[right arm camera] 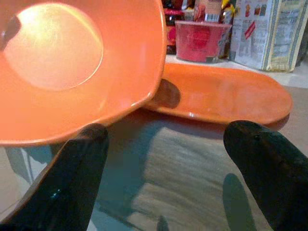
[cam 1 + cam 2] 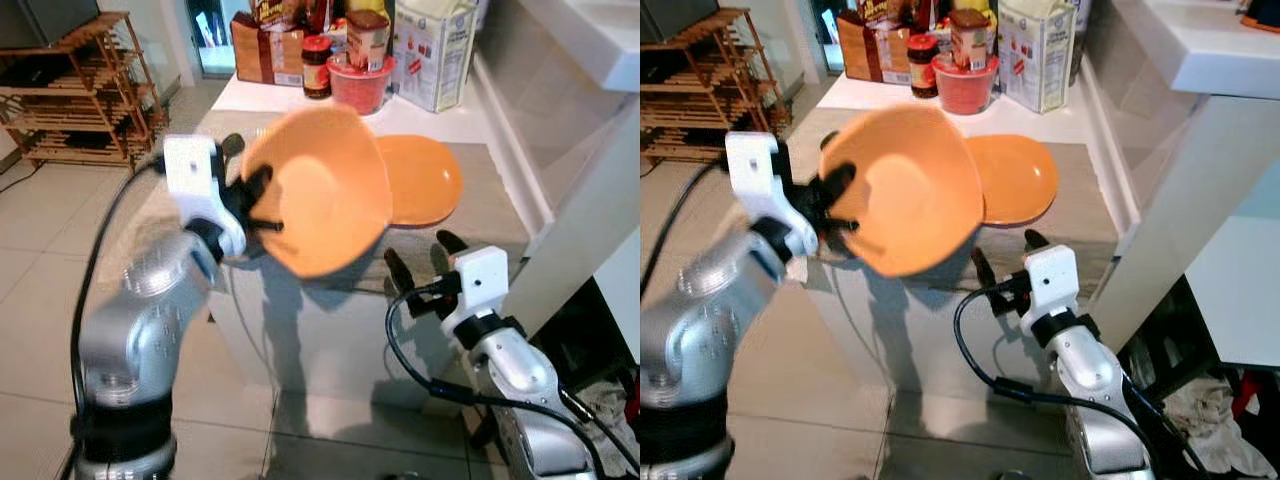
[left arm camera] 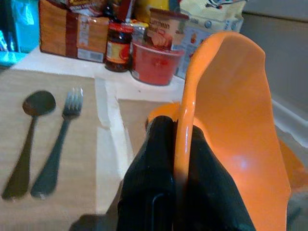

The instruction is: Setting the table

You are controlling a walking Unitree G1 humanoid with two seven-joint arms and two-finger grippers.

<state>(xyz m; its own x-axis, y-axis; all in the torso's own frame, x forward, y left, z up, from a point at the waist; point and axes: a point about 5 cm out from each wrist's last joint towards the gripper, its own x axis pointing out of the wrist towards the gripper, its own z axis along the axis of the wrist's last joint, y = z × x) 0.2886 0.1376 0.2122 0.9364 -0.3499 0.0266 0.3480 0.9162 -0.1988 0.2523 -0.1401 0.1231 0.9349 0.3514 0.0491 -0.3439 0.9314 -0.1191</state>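
Left gripper: fingers pinched on the rim of the orange bowl, held tilted in the air, just beside and overlapping the near edge of the orange plate. Right gripper: spread wide, empty, before the plate. Advice: level the bowl, lower centrally onto the plate, then release. Spoon and fork lie well beside the plate.

I saw a plain orange bowl pinched at its rim by the black fingers of the left gripper. Beyond it lay a matching orange plate on a beige placemat. The right gripper was black with a white housing. Behind the plate stood a red tub; beside the left gripper, a dark spoon and fork.
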